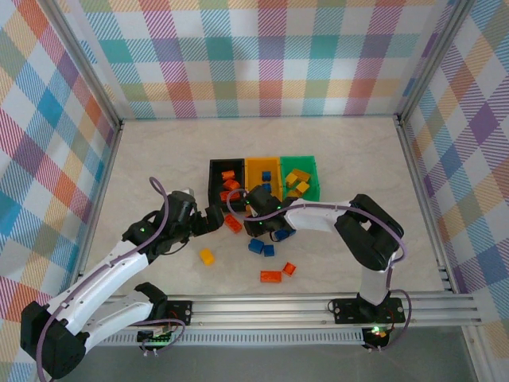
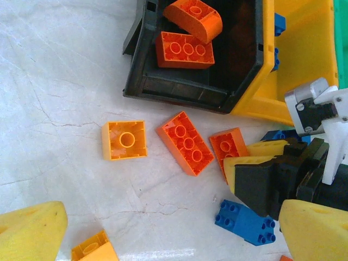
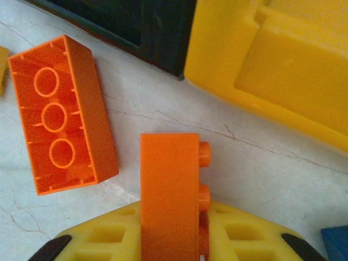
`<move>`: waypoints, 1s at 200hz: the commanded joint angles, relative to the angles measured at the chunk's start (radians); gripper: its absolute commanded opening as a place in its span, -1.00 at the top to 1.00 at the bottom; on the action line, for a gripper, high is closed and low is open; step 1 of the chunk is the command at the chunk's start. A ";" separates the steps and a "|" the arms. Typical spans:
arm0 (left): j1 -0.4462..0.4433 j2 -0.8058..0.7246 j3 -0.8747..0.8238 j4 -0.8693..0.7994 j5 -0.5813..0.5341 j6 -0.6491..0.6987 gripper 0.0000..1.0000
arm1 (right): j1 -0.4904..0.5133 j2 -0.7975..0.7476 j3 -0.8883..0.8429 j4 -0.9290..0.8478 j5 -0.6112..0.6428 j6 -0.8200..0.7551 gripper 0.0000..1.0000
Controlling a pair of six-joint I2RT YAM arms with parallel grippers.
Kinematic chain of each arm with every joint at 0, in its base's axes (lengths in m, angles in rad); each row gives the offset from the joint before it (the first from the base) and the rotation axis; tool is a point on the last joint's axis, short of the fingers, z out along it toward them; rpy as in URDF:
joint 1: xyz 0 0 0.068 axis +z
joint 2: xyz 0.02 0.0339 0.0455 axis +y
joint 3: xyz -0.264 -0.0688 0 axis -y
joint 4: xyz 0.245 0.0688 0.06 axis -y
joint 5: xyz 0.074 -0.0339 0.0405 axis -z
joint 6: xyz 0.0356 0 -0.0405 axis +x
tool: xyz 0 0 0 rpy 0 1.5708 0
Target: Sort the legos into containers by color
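Note:
My right gripper [image 3: 174, 231] is shut on an orange-red lego [image 3: 170, 190], which stands on edge between its yellow pads [image 3: 103, 239], low over the table just in front of the black bin [image 1: 216, 181] and the yellow-orange bin [image 1: 262, 167]. A second orange-red lego [image 3: 60, 114] lies upside down to its left. My left gripper [image 2: 174, 239] is open over bare table, with a blue lego [image 2: 244, 222] near its right pad [image 2: 315, 228]. A yellow-orange lego [image 2: 124, 140] lies upside down ahead. The black bin holds three orange-red legos [image 2: 187, 49]. The green bin [image 1: 312, 178] holds yellow ones.
Loose legos lie nearer the arms: a yellow-orange one [image 1: 207, 256], two blue ones [image 1: 255, 246] and two orange-red ones [image 1: 270, 276]. The two grippers [image 1: 216, 221] [image 1: 253, 223] are close together in front of the bins. Patterned walls enclose the table.

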 commanded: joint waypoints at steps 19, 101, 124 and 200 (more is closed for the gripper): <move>0.009 -0.025 -0.013 -0.023 -0.025 -0.008 -1.00 | 0.005 -0.134 -0.030 0.026 -0.003 -0.021 0.59; 0.014 -0.078 -0.045 -0.031 -0.022 -0.021 -1.00 | -0.147 -0.172 0.172 -0.184 0.091 -0.018 0.60; 0.015 -0.080 -0.044 -0.048 -0.021 -0.021 -1.00 | -0.171 -0.097 0.248 -0.189 0.083 -0.022 0.60; 0.025 -0.113 -0.041 -0.087 -0.026 -0.014 -1.00 | -0.104 -0.045 0.393 -0.182 -0.057 -0.116 0.60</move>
